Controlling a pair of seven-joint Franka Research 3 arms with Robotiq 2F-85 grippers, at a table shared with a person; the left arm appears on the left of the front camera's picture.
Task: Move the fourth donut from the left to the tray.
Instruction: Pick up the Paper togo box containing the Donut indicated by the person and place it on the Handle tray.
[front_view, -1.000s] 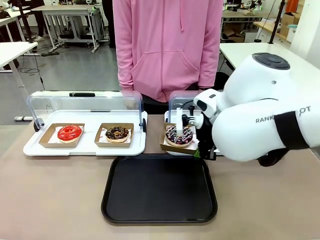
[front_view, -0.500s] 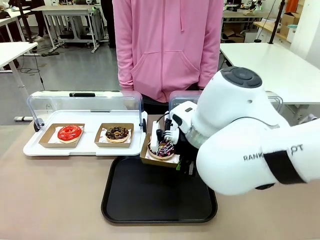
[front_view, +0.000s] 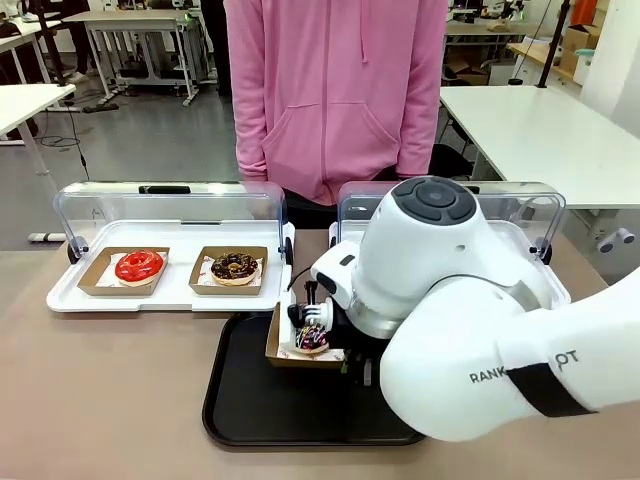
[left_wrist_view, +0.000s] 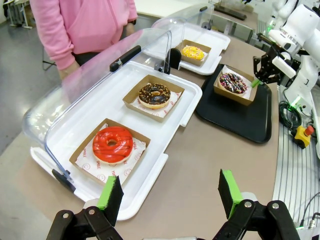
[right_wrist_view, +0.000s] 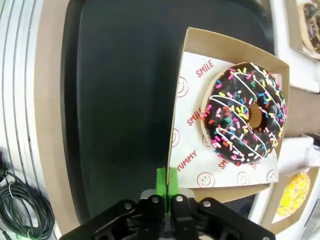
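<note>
The fourth donut (front_view: 312, 338), chocolate-glazed with coloured sprinkles, lies in its brown cardboard holder (front_view: 285, 355). My right gripper (right_wrist_view: 167, 176) is shut on the holder's side wall and holds it low over the black tray (front_view: 240, 400). I cannot tell whether the holder touches the tray. In the right wrist view the donut (right_wrist_view: 245, 120) lies right of the pinched wall, with the tray (right_wrist_view: 120, 100) beneath. The left wrist view shows my left gripper (left_wrist_view: 170, 192) open and empty above the table, with the donut (left_wrist_view: 232, 82), the tray (left_wrist_view: 240, 120) and the right gripper (left_wrist_view: 260, 75) far off.
A white display tray (front_view: 170, 292) with a raised clear lid holds a red donut (front_view: 139, 265) and a crumb-topped chocolate donut (front_view: 234, 266). A yellow donut (left_wrist_view: 193, 52) sits in the second display tray. A person in a pink hoodie (front_view: 335, 100) stands across the table.
My right arm has carried the donut in its holder off the right display tray, leftward and nearer, to above the black tray.
</note>
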